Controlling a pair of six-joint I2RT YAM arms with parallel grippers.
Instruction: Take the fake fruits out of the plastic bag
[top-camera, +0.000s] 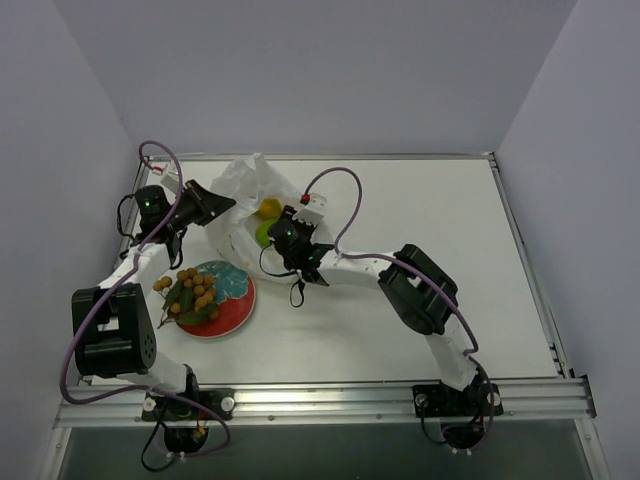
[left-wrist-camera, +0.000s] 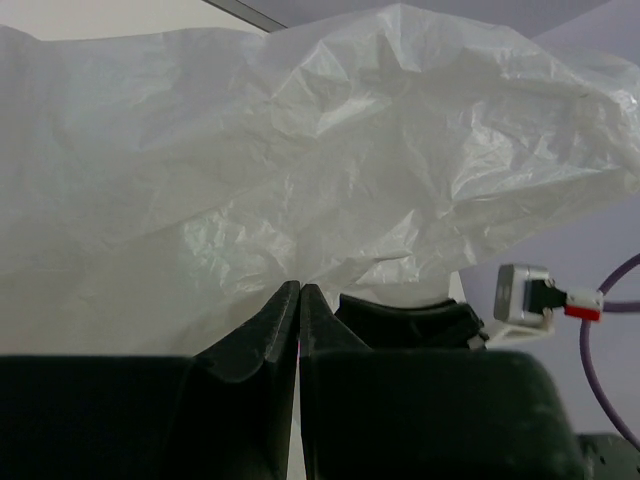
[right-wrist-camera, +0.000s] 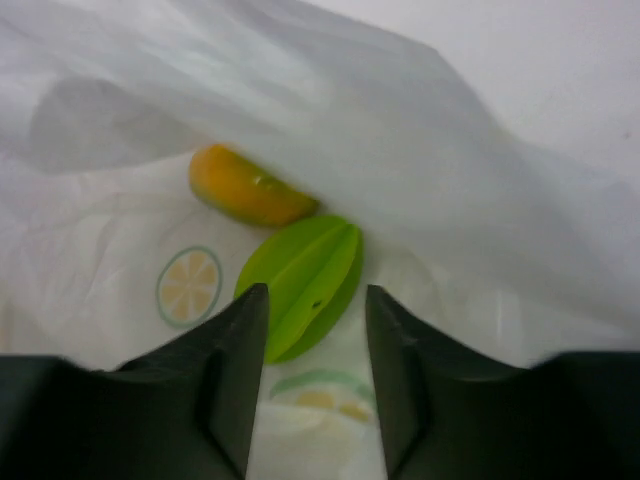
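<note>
Inside the mouth of the bag (top-camera: 243, 190), at the upper middle of the overhead view, lie the two fruits not yet taken out: a ridged green fruit (right-wrist-camera: 305, 280) and an orange fruit (right-wrist-camera: 245, 190) touching its far end. Both rest on the printed lower layer of film. Low in the right wrist view, the right gripper (right-wrist-camera: 315, 300) stands partly open over the near end of the green fruit, one finger on each side, holding nothing. At the bag's left edge the left gripper (left-wrist-camera: 299, 292) is fully closed and seems to pinch the film, lifting it so the mouth gapes. Lower left in the overhead view, a bunch of brown balls (top-camera: 192, 293) already sits on the plate (top-camera: 238, 316).

The step in hand looks like grasping the green fruit. To do it well, the fingers should reach deeper and close across the fruit's thick middle, since the tapered tip could squirt out. They should also avoid catching the thin film beneath, or the bag will come up too.
</note>
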